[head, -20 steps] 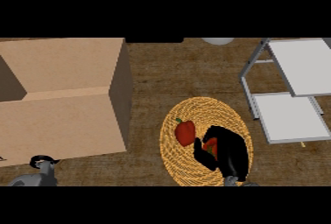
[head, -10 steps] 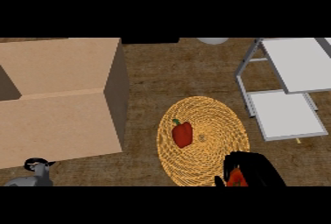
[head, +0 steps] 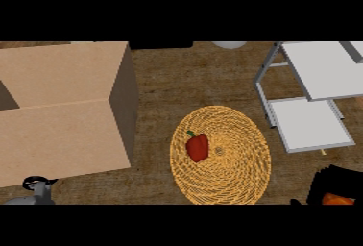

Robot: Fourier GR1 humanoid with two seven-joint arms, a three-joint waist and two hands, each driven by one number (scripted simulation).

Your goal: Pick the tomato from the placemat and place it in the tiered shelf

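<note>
Red bell pepper (head: pixel 198 147) lay on the woven placemat (head: pixel 234 178), left of its centre, untouched. My right hand (head: pixel 339 185) sat at the lower right corner with something orange in it; fingers' pose unreadable. I judged the pick already made: next, carry the tomato to the tiered shelf (head: pixel 312 126).

A large cardboard box (head: pixel 64 108) stands at the left on the brown counter (head: pixel 191 79). A pale round object (head: pixel 229 44) peeks in at the top edge.
</note>
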